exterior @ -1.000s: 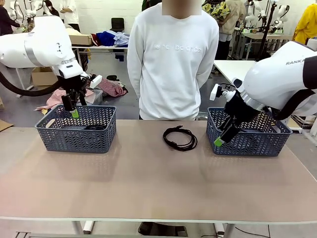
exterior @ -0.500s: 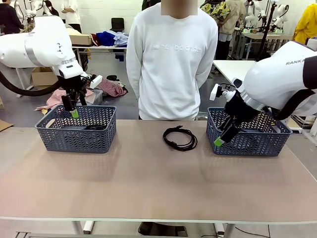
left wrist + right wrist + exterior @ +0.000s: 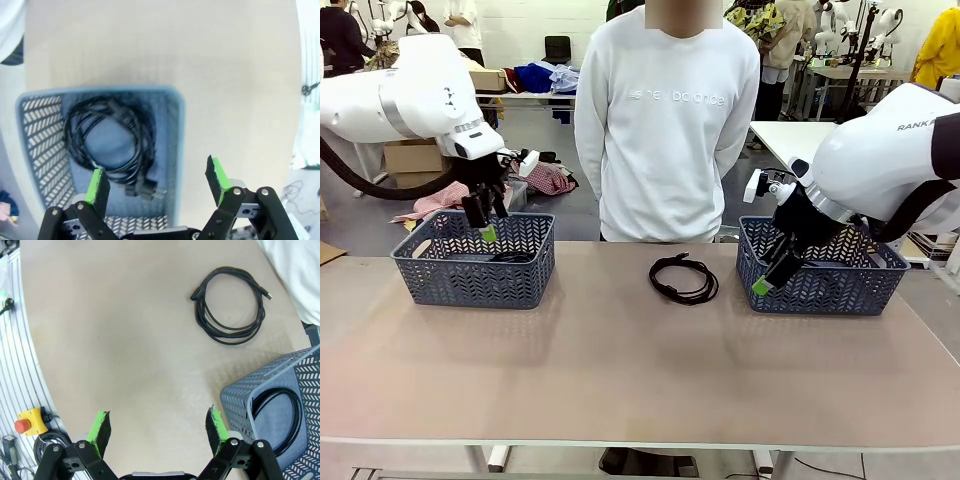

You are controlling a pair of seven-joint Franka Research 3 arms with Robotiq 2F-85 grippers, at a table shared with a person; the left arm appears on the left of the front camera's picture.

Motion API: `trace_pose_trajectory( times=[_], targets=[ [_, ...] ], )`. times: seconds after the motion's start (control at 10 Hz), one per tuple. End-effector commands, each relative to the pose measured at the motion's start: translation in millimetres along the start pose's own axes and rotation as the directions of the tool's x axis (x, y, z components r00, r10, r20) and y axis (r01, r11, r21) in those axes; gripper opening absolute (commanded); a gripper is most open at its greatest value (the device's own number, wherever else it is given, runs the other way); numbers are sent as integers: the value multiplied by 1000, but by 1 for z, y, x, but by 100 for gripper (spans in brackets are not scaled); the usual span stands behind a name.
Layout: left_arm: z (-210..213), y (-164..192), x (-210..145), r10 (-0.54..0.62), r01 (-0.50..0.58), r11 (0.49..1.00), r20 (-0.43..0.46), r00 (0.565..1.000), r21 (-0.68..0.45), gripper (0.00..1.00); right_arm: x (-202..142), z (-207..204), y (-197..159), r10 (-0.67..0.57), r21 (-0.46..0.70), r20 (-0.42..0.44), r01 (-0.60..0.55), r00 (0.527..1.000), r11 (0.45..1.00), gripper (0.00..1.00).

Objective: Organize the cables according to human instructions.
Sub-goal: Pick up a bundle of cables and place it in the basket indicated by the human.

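One coiled black cable (image 3: 684, 279) lies on the table's middle, in front of the person; the right wrist view has this cable (image 3: 231, 305) at upper right. A second coiled cable (image 3: 110, 142) with a chunky plug rests inside the left blue basket (image 3: 473, 259). A third cable (image 3: 276, 412) curls in the right blue basket (image 3: 830, 280). My left gripper (image 3: 486, 222) hangs open above the left basket's right part, nothing between its fingers. My right gripper (image 3: 767, 278) is open and empty beside the right basket's left wall.
A person in a white sweatshirt (image 3: 667, 110) stands at the far edge, arms behind the back. The table's front half (image 3: 620, 380) is bare. A red stop button on a yellow box (image 3: 31, 422) sits off the table edge in the right wrist view.
My left arm has shifted to the right over the left basket. The right arm, the cables and the person have stayed put.
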State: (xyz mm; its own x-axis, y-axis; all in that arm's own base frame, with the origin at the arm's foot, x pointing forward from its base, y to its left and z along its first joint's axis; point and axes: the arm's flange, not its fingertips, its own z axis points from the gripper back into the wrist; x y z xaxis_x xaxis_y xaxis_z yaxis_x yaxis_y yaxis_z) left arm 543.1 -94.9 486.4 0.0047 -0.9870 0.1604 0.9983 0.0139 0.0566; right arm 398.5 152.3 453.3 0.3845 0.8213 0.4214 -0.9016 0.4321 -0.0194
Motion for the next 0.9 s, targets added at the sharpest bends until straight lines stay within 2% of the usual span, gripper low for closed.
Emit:
trace_pose_trajectory(
  times=[0.0, 0.2, 0.5, 0.8],
  targets=[
    [0, -39, 13, 50, -49, 999, 54, 997, -7, 100, 0, 1, 0, -5, -3, 2, 5, 1000, 1000, 100],
    [-3, -71, 29, 79, -74, 996, 122, 989, -39, 100, 0, 1, 0, -5, -3, 2, 5, 1000, 1000, 100],
    [-15, -108, 47, 110, -109, 994, 198, 974, -13, 100, 0, 1, 0, -5, -3, 2, 5, 1000, 1000, 100],
    [-27, -139, 63, 137, -146, 989, 200, 970, 31, 100, 0, 1, 0, -5, -3, 2, 5, 1000, 1000, 100]
  ],
)
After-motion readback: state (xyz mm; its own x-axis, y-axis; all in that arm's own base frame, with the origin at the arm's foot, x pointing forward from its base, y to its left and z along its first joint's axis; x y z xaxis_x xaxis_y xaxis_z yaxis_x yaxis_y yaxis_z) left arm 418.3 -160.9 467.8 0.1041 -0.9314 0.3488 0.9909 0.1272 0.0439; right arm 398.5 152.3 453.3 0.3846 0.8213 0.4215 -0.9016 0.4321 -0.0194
